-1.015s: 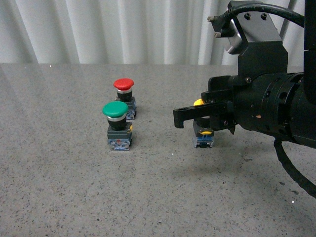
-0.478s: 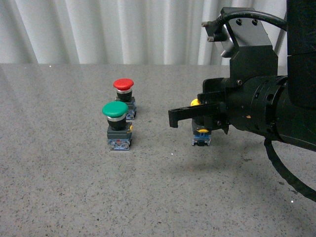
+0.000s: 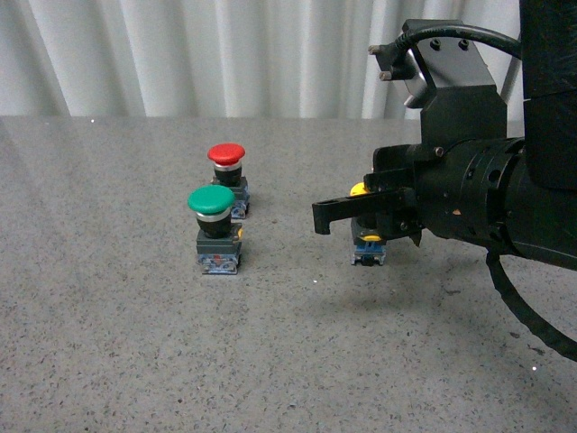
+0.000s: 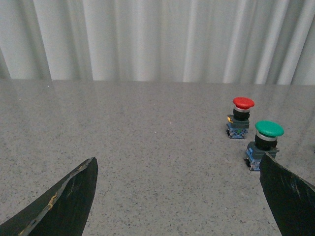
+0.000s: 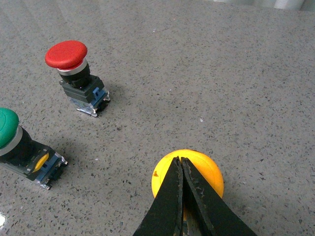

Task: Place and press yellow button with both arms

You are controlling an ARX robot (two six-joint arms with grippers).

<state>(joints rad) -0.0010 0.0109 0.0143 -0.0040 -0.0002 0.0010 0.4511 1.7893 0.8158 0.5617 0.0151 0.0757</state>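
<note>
Right wrist view: the right gripper (image 5: pixel 181 169), fingers pressed together, sits over the yellow button (image 5: pixel 206 172); left wrist view: the left gripper (image 4: pixel 177 196) is spread wide above the table (image 4: pixel 123 137).

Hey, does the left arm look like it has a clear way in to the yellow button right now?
Probably not. The right pincer, jaws shut, sits right over the yellow button, covering most of the cap. The left pincer is open and well back, with the green button and red button ahead of it.
</note>
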